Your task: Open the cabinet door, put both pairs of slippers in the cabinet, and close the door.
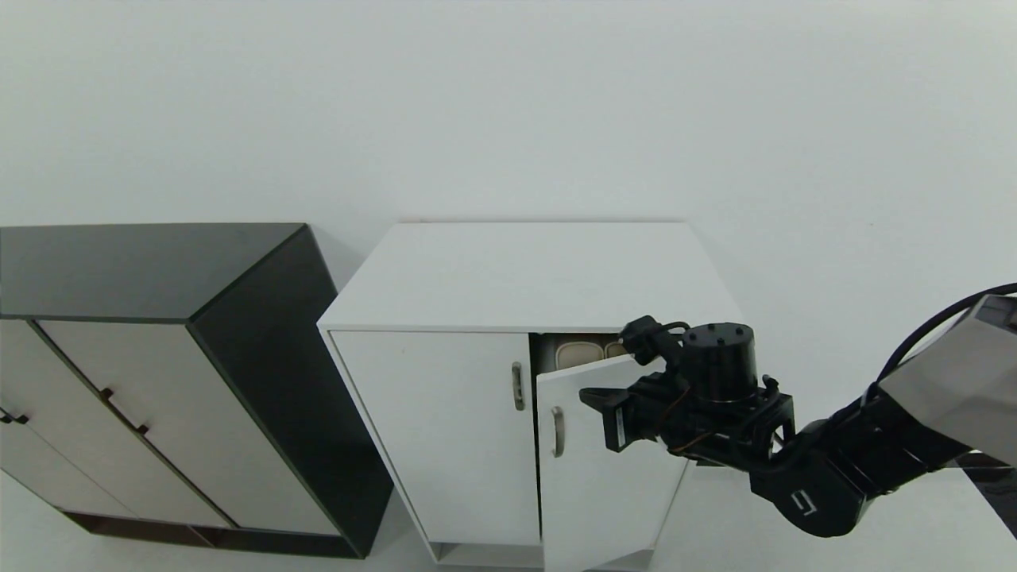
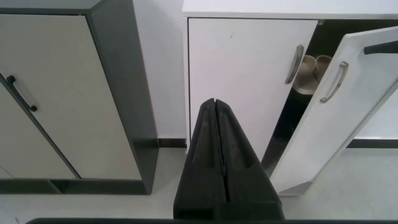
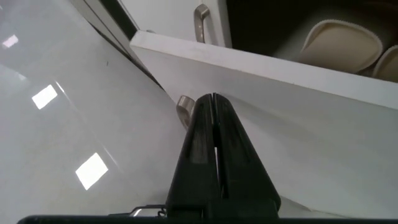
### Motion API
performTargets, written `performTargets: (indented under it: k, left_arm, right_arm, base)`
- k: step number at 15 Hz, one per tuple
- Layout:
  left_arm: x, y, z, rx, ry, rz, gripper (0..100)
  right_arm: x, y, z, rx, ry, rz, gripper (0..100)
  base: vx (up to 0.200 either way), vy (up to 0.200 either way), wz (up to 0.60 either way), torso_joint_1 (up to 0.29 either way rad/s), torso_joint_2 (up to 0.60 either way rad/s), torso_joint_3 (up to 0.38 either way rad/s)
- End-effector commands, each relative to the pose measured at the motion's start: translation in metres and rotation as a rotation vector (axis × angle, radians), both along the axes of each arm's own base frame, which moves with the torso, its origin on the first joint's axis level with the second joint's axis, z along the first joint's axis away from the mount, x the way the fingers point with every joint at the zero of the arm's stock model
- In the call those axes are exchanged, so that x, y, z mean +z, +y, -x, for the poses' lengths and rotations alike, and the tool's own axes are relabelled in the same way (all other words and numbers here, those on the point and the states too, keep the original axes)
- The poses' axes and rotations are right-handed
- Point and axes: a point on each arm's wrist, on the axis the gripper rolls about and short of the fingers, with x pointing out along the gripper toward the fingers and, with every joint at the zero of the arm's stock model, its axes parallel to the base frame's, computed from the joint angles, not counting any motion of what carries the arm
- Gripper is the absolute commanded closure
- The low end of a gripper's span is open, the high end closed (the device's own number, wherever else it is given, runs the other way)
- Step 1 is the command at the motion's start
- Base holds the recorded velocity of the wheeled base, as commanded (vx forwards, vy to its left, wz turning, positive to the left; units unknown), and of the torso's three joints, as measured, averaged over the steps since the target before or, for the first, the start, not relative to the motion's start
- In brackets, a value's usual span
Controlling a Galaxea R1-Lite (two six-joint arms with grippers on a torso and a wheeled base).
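- Plain white wall [image 1: 508, 95] backs a white cabinet [image 1: 524, 270], with a dark cabinet [image 1: 159, 270] off to the far side of it from the right gripper
- The right gripper [image 1: 592, 395] has its fingers pressed together, holding nothing; it sits at the outer face of the half-open right door [image 1: 604, 477], just above and beside that door's handle [image 1: 558, 431]
- In the right wrist view the tips lie very close to the door panel; whether they touch it I cannot tell
- The left gripper [image 2: 214, 109] is likewise closed on nothing, well back from the cabinet and aimed at the shut left door [image 1: 437, 429]
- Beige slippers [image 1: 576, 352] lie on the upper shelf, past the door's top edge from the right gripper; how many pairs are in there I cannot count
- Judging by slippers inside and the door ajar, the step in hand looks like closing the door
- The next move likely calls for a steady push on the panel toward the cabinet, keeping the tips off the handle so they do not snag, until the door sits flush beside the left one
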Motion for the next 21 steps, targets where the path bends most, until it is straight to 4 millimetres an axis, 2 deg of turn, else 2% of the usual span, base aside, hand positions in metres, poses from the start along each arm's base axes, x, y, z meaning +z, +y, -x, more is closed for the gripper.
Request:
performTargets:
  k: [1,6,21]
  left_arm:
    - [0.000,0.000,0.000,0.000,0.001,0.000,100]
    - [0.000,0.000,0.000,0.000,0.001,0.000,100]
    - [0.000,0.000,0.000,0.000,0.001,-0.003,100]
  right_arm:
    - [-0.007,0.000,-0.006,-0.008,0.011,0.008,100]
    - [-0.016,0.004,-0.022,-0.024,0.012,0.007,100]
    - [0.000,-0.007,-0.048,-0.083,-0.009,-0.008,100]
  base:
    - [0.000,0.000,0.00,0.000,0.00,0.000]
    - [0.000,0.000,0.00,0.000,0.00,0.000]
    - [0.000,0.000,0.00,0.000,0.00,0.000]
